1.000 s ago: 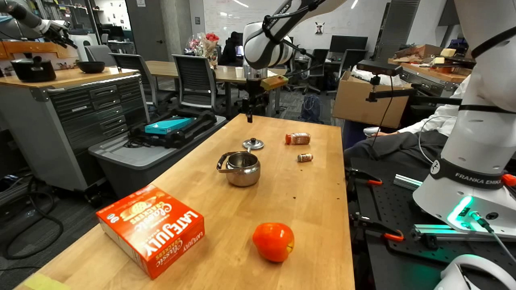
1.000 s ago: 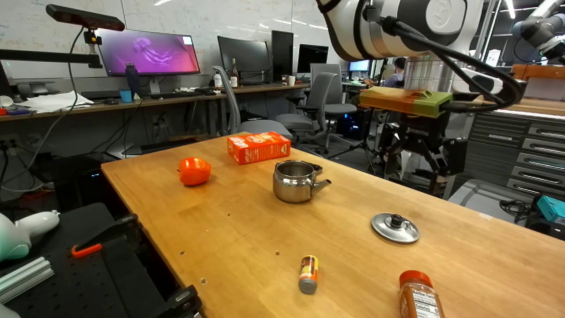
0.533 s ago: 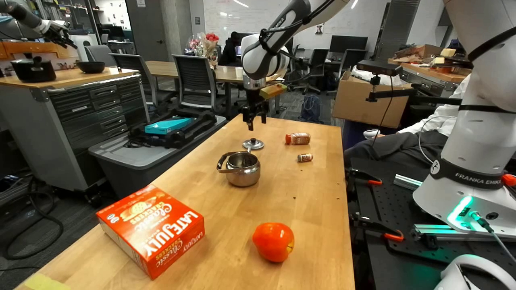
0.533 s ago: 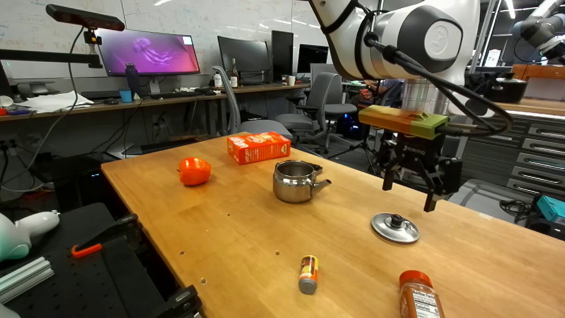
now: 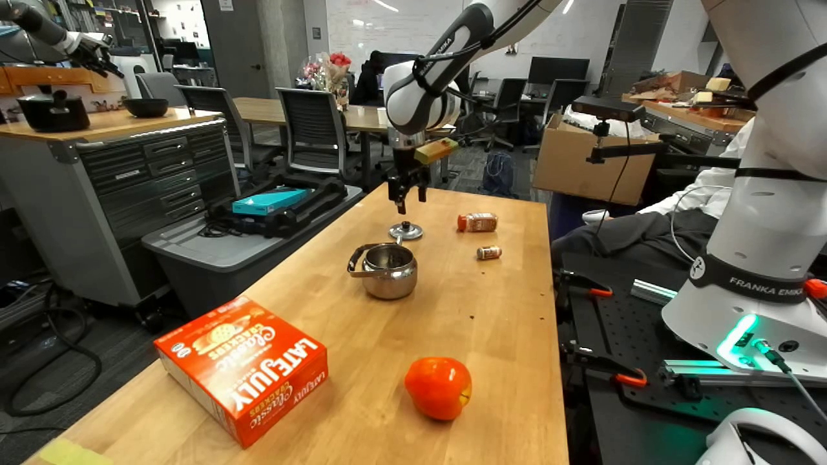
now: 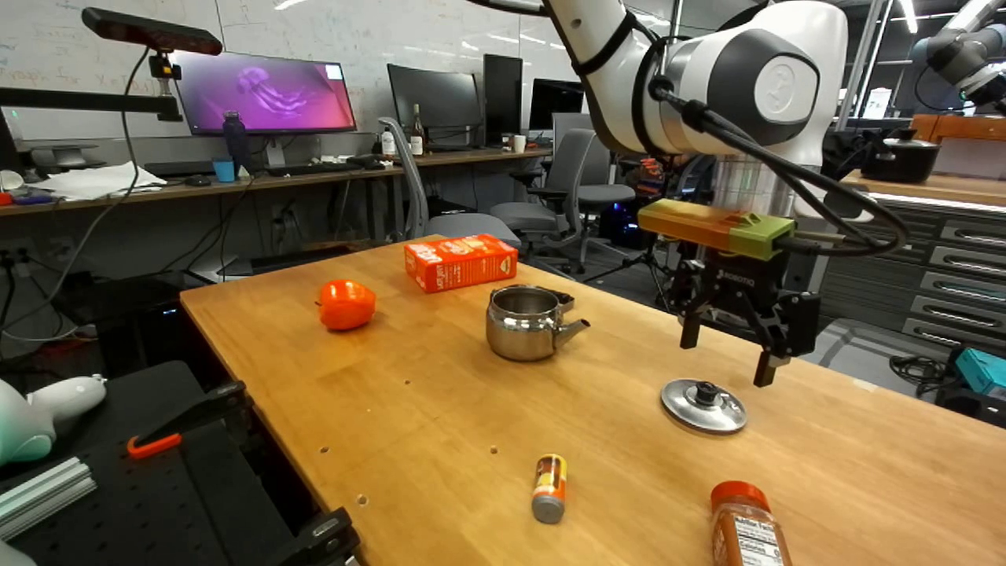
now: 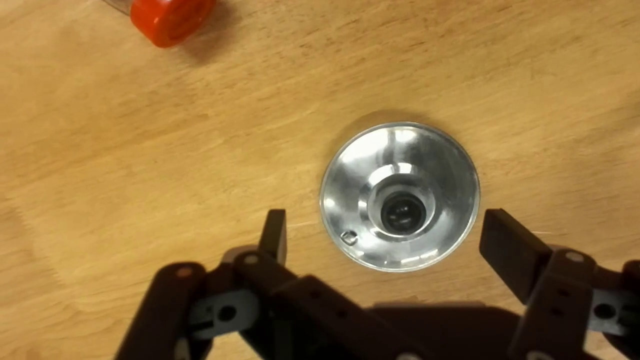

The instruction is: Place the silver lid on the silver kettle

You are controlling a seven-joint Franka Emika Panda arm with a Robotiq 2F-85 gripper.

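Table (image 6: 424, 440): long edge runs behind the gripper (image 6: 726, 365) in an exterior view. Jaws spread wide above the wood. Silver kettle (image 6: 525, 326) upright, a stretch of wood between it and silver lid (image 6: 703, 413). Lid flat, knob (image 7: 403, 212) up, below gripper, between its fingers (image 7: 274, 234) in wrist view.
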